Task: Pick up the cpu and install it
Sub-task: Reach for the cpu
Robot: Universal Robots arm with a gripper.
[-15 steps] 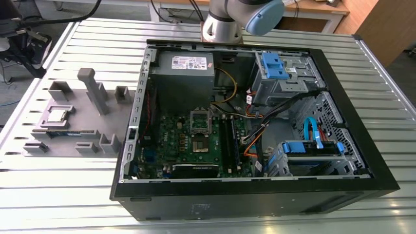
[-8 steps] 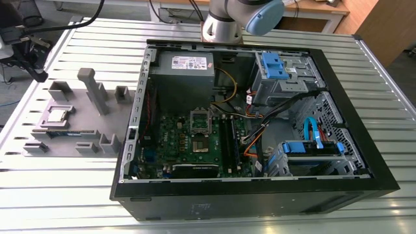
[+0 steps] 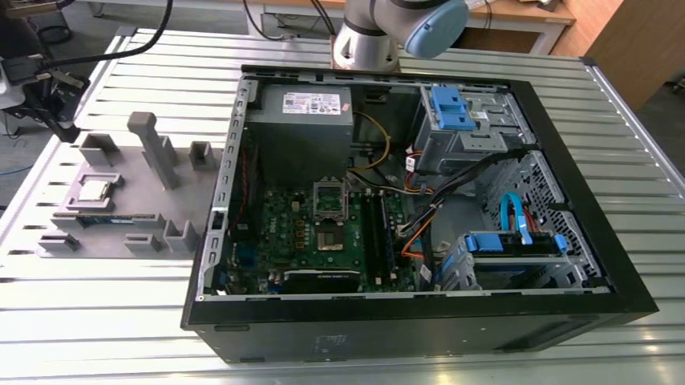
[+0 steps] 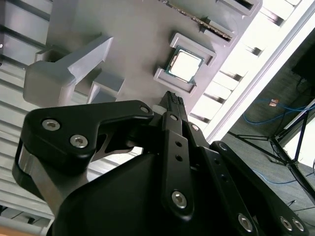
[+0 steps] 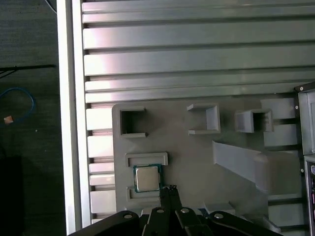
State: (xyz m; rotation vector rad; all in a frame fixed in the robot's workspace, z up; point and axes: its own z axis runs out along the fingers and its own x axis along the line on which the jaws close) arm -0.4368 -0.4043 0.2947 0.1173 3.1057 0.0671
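The cpu (image 3: pixel 95 190) is a small silver square lying flat in a framed pocket of the grey parts holder (image 3: pixel 150 204), at the exterior view's left of the open computer case (image 3: pixel 428 200). Both wrist views look down on the cpu (image 4: pixel 186 65) (image 5: pixel 146 178) from well above. My gripper (image 4: pixel 172 98) (image 5: pixel 171 189) hangs over the holder beside the chip, clear of it. Its black fingertips are pressed together, so it is shut with nothing held. Inside the case lies the green motherboard (image 3: pixel 321 233).
A long memory stick (image 3: pixel 107 218) rests in the holder near the cpu. Upright grey posts (image 3: pixel 156 148) rise from the holder. The case holds a grey power supply (image 3: pixel 300 112), blue drive brackets (image 3: pixel 450 108) and loose cables (image 3: pixel 428 216). The table is slatted metal (image 3: pixel 107 321).
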